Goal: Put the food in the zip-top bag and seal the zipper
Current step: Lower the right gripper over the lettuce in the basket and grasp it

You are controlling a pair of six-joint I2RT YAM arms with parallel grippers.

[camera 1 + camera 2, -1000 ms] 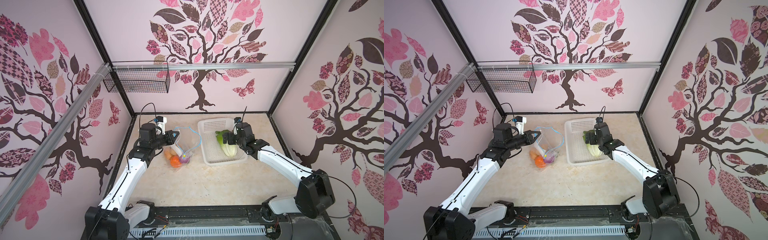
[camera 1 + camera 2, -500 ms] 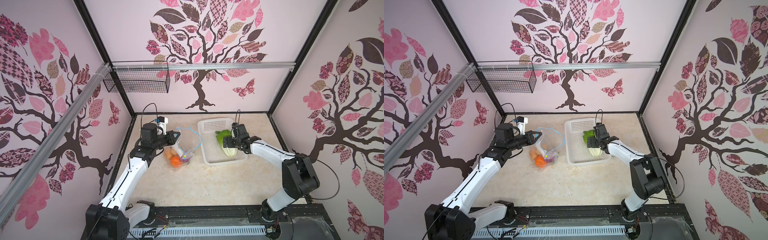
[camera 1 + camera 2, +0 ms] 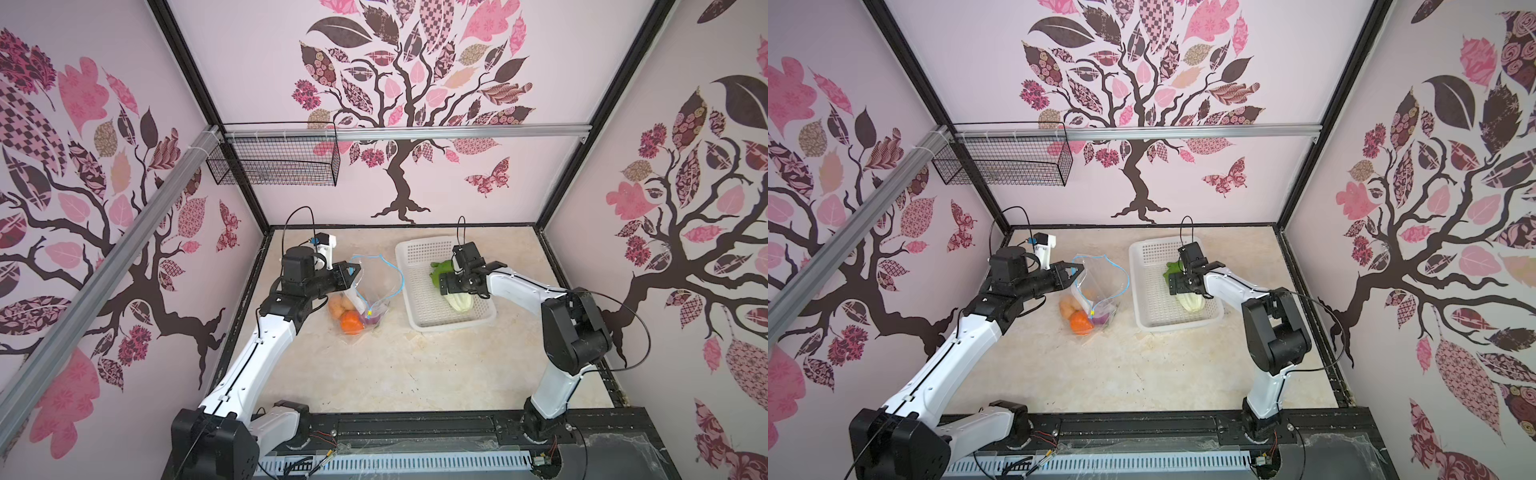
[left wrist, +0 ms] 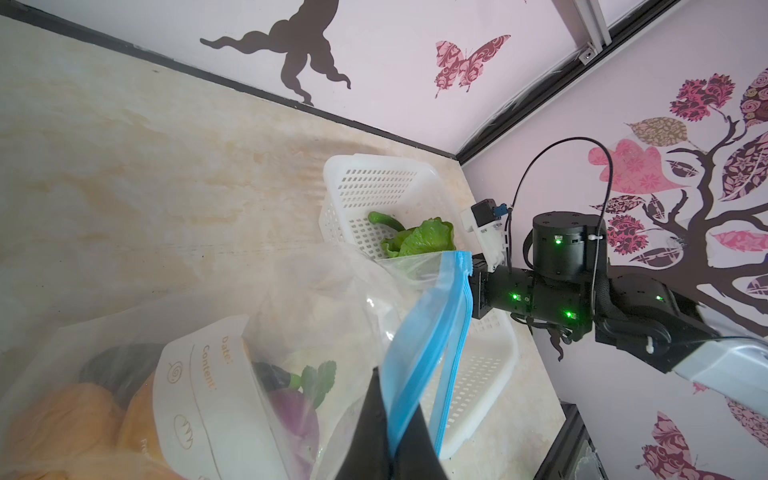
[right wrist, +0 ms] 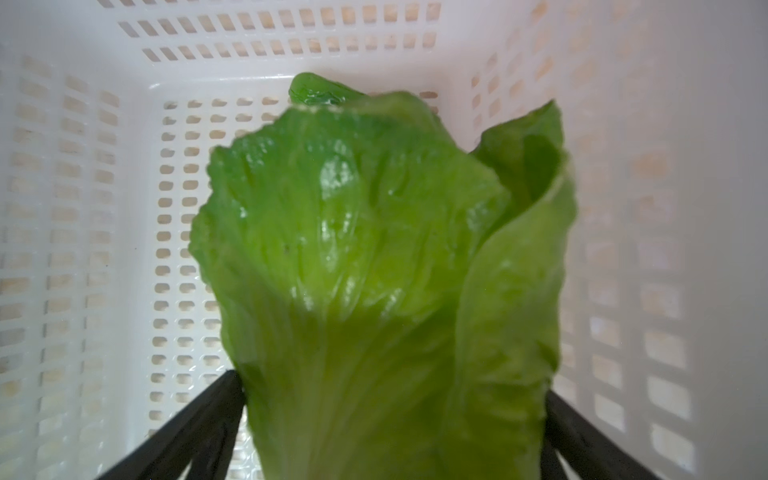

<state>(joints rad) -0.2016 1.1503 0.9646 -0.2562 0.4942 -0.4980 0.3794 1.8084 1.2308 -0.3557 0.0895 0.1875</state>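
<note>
Holding the bag (image 3: 380, 305) by its zipper (image 4: 436, 324), the left end effector (image 3: 352, 273) is pinched closed. The right end effector (image 5: 390, 388), jaws wide, straddles the cabbage (image 5: 374, 257) in the basket (image 3: 419, 257), at the bag's three o'clock. I think the glossy leaves may slide out, and the bag's mouth may sag.

We read "Date:" and "Content:" in orange on the white label (image 4: 216, 419) of the bag (image 4: 316, 291); smaller print below is blurred.
</note>
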